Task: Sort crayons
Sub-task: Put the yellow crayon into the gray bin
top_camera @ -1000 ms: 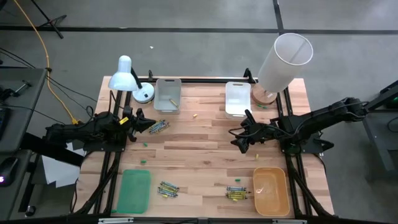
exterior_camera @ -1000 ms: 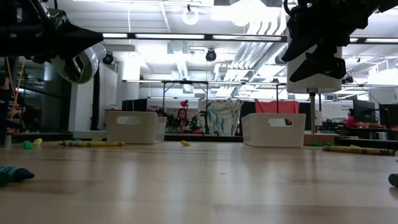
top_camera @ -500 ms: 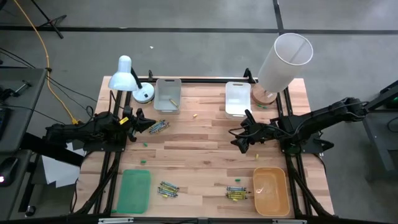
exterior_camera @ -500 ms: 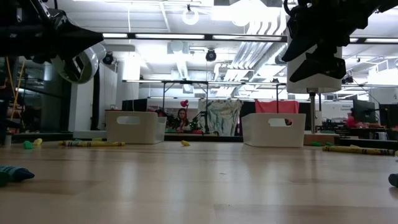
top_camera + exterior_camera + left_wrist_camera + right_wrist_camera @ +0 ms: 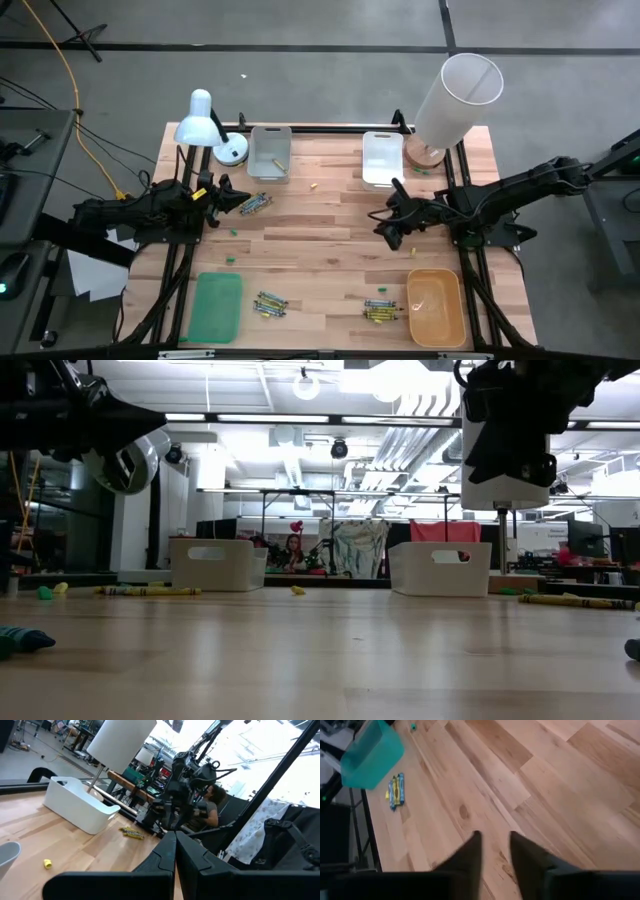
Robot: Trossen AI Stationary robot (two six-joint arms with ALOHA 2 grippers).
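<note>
Crayons lie on the wooden table in four small heaps: one by my left gripper [image 5: 255,203], one under my right arm, one near the green tray [image 5: 270,303], and one beside the orange tray [image 5: 380,310]. My right gripper [image 5: 388,232] hangs over bare wood right of the table's middle, slanting down. Its fingers [image 5: 477,845] stand a narrow gap apart with nothing between them. The right wrist view shows a crayon heap [image 5: 395,790] far off beside the green tray [image 5: 370,755]. My left gripper [image 5: 232,195] waits at the left side, shut [image 5: 175,851], holding nothing.
Two white bins [image 5: 270,152] [image 5: 382,158] stand at the far edge, with a desk lamp [image 5: 205,125] and a tall white cylinder [image 5: 455,95] beside them. The green tray [image 5: 215,305] and orange tray [image 5: 435,305] sit at the near edge. Small crayon bits [image 5: 312,186] dot the wood.
My right gripper has stayed in place over the table. Its fingers have drawn much closer together, with nothing between them, and the wrist has rolled slightly.
</note>
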